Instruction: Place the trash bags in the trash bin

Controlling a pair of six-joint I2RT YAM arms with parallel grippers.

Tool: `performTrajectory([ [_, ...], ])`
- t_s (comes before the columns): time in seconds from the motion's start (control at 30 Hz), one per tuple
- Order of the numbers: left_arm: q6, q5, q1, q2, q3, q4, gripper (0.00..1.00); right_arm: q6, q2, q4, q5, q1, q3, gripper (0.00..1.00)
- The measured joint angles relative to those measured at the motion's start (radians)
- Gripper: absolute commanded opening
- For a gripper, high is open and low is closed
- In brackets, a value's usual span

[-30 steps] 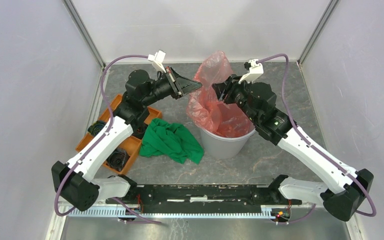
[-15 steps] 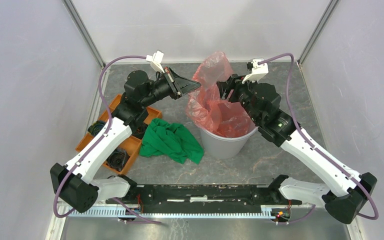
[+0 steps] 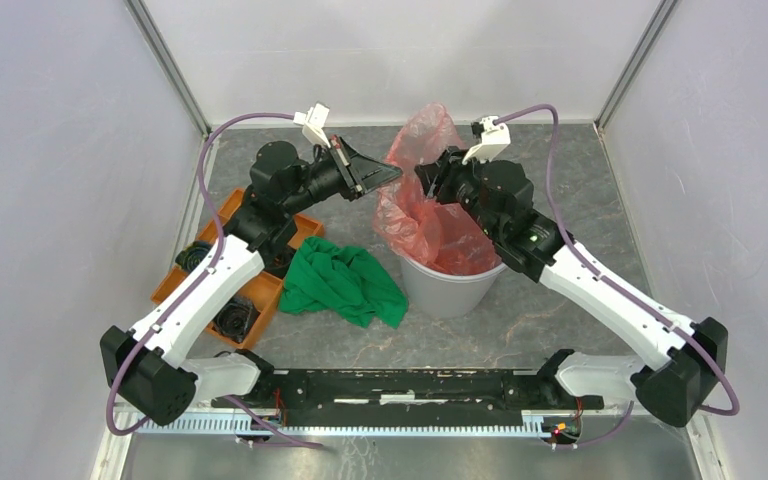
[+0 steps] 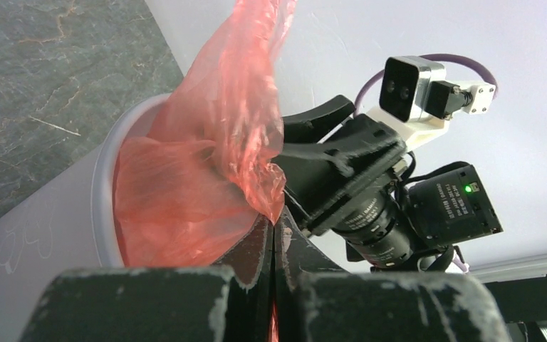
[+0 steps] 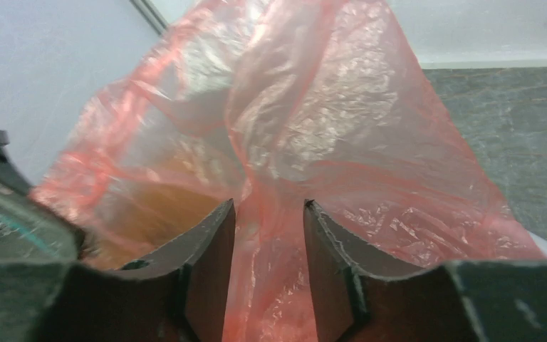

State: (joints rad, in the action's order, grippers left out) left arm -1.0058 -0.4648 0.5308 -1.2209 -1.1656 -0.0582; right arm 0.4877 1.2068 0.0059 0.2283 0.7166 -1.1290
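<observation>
Over the last second the right end effector point(image 3: 432, 186) has been closing its jaws and swinging down and leftward, closer to the left arm. It is now hanging over the far side of the trash bin point(image 3: 455, 290). In my judgement it is closing on a fold of the trash bag point(image 3: 430, 215), so the bag is still only partly seated.

In the right wrist view the right end effector point(image 5: 267, 249) is still partly open. Loose red film point(image 5: 313, 107) is running through the gap between its fingers, and nothing is being clamped.

The left end effector point(image 3: 392, 172) is holding its jaws fully closed. In its own wrist view point(image 4: 273, 246) they are pinching the edge of the bag point(image 4: 228, 107), keeping that side lifted above the bin's rim point(image 4: 103, 185).

The bin is standing near the middle of the surface, toward the near edge. The bag's lower part is sitting inside it while the upper part is rising in a peak above the rim. A green cloth point(image 3: 345, 280) is lying just beside the bin on the left.
</observation>
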Motion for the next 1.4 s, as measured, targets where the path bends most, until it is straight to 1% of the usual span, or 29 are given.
performTrajectory([
  [0.03,0.000,0.000,0.001,0.000,0.000,0.001,0.02,0.007,0.010,0.002,0.018,0.001,0.000,0.22],
  [0.07,0.000,0.000,0.002,0.000,0.000,0.003,0.02,0.009,0.016,0.004,0.034,0.001,0.001,0.05],
  [0.1,0.000,0.002,0.002,0.000,0.000,0.006,0.02,-0.002,0.017,0.004,0.043,0.001,0.002,0.01],
  [0.17,0.001,0.012,0.004,0.000,-0.002,0.025,0.02,-0.028,0.010,-0.002,0.069,0.001,0.001,0.01],
  [0.23,0.007,0.027,0.004,0.000,-0.007,0.056,0.02,-0.072,-0.013,-0.045,0.096,0.001,-0.012,0.00],
  [0.3,0.028,0.047,0.004,0.000,-0.019,0.095,0.02,-0.124,-0.035,-0.114,0.119,0.000,-0.048,0.00],
  [0.43,0.065,0.097,0.004,0.000,-0.047,0.157,0.02,-0.235,-0.089,-0.284,0.146,-0.006,-0.172,0.00],
  [0.53,0.079,0.116,0.004,0.001,-0.050,0.171,0.02,-0.312,-0.164,-0.381,0.150,-0.008,-0.193,0.00],
  [0.67,0.027,0.087,0.005,-0.001,-0.014,0.101,0.02,-0.415,-0.235,-0.516,0.179,-0.008,-0.215,0.00],
  [0.73,-0.002,0.071,0.010,-0.008,0.013,0.059,0.02,-0.462,-0.258,-0.573,0.221,-0.008,-0.230,0.00],
  [0.8,-0.011,0.072,0.021,-0.017,0.032,0.050,0.02,-0.499,-0.283,-0.619,0.270,-0.008,-0.236,0.00],
  [0.97,-0.020,0.076,0.053,-0.037,0.045,0.047,0.02,-0.560,-0.328,-0.699,0.371,-0.010,-0.232,0.00],
  [1.1,-0.020,0.066,0.057,-0.051,0.039,0.068,0.02,-0.587,-0.321,-0.764,0.428,-0.010,-0.237,0.01],
  [1.23,0.001,0.071,-0.004,-0.034,0.029,0.121,0.02,-0.599,-0.304,-0.809,0.457,-0.010,-0.245,0.01],
  [1.4,0.032,0.068,-0.039,-0.019,-0.004,0.161,0.02,-0.601,-0.307,-0.824,0.416,-0.010,-0.264,0.02],
])
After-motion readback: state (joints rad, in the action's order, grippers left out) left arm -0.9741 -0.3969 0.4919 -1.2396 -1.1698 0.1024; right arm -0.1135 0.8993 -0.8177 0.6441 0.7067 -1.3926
